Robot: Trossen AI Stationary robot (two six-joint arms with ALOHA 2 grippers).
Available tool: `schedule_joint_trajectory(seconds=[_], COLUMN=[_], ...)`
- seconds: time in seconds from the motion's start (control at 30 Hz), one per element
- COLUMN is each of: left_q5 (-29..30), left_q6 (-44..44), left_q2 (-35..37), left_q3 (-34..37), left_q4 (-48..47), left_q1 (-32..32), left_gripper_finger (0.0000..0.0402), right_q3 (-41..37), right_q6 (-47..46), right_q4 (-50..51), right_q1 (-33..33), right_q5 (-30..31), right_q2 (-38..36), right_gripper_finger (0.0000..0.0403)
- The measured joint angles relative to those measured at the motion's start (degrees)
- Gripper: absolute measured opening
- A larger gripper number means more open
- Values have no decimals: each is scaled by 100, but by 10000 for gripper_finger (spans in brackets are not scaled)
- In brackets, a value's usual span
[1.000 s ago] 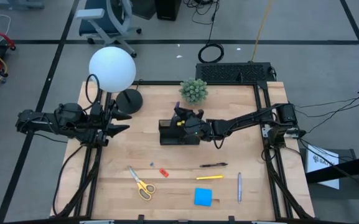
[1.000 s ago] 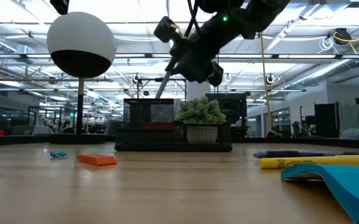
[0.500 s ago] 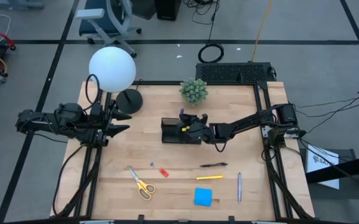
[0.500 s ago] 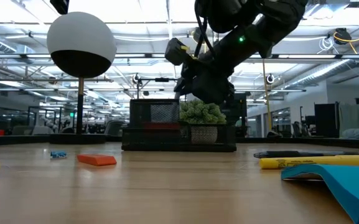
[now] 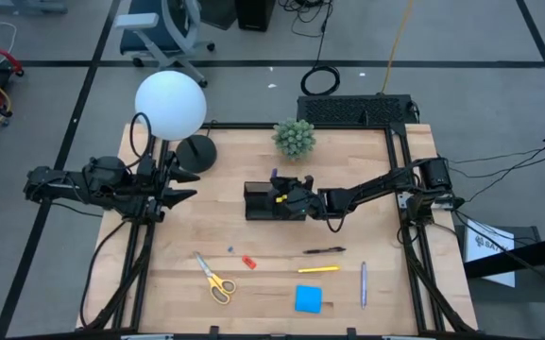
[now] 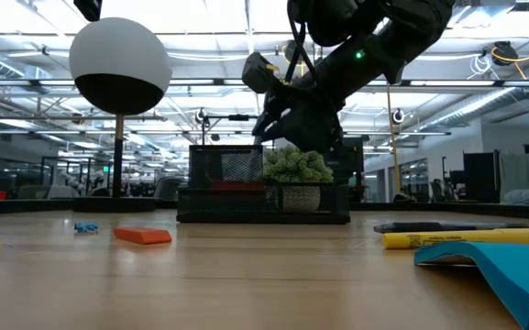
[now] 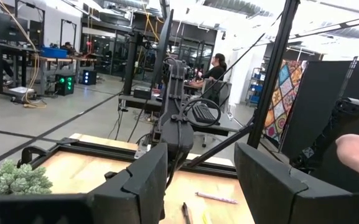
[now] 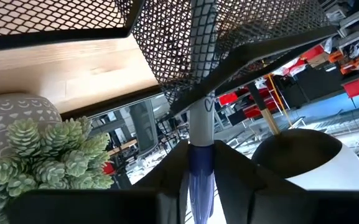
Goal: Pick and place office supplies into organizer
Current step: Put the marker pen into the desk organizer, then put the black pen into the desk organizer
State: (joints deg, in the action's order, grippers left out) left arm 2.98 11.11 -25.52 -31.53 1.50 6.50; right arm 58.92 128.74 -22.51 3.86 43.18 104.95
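We see the table [image 5: 173, 236] with much free wood in its middle and along its left side. Near the front edge lie the yellow-handled scissors [image 5: 215, 279], a small red piece [image 5: 248, 262], a tiny blue piece [image 5: 230, 250], a black pen [image 5: 324, 251], a yellow marker [image 5: 317, 269], a blue sticky-note pad [image 5: 308, 299] and a blue-grey pen [image 5: 364, 283], all apart from each other. Toward the back edge stand the green plant [image 5: 295, 138] and the lamp base [image 5: 195, 153], with its white globe [image 5: 170, 104] above.

The black mesh organizer [image 5: 261, 202] sits near the centre of the table. The right gripper [image 5: 283, 194] hangs over its right part. In the right wrist view, a purple pen [image 8: 199, 155] stands between the two fingers [image 8: 167, 174] and its other end goes into a mesh compartment. The fingers stand close beside the pen, but here the view is poor and we cannot tell if they press it or are letting it go.

The left gripper [image 5: 179, 186] waits over the left edge of the table, its fingers parted and with nothing between them.
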Motion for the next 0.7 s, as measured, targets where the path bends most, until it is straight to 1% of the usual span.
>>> schedule_joint_trajectory(seconds=[0.13,0.3,0.6,0.7], left_q5=[0,0,-2,-4], left_q6=[-16,-26,-20,-20], left_q2=[0,0,0,0], left_q3=[0,0,0,0], left_q4=[0,0,0,0], left_q1=[0,0,0,1], left_gripper_finger=[191,191,191,191], right_q3=[0,2,2,2], right_q6=[-5,-6,102,6], right_q4=[1,-15,-767,-817], right_q1=[0,0,0,0], right_q5=[-36,-153,-115,77], right_q2=[0,0,-2,-2], right_gripper_finger=[94,116,132,131])
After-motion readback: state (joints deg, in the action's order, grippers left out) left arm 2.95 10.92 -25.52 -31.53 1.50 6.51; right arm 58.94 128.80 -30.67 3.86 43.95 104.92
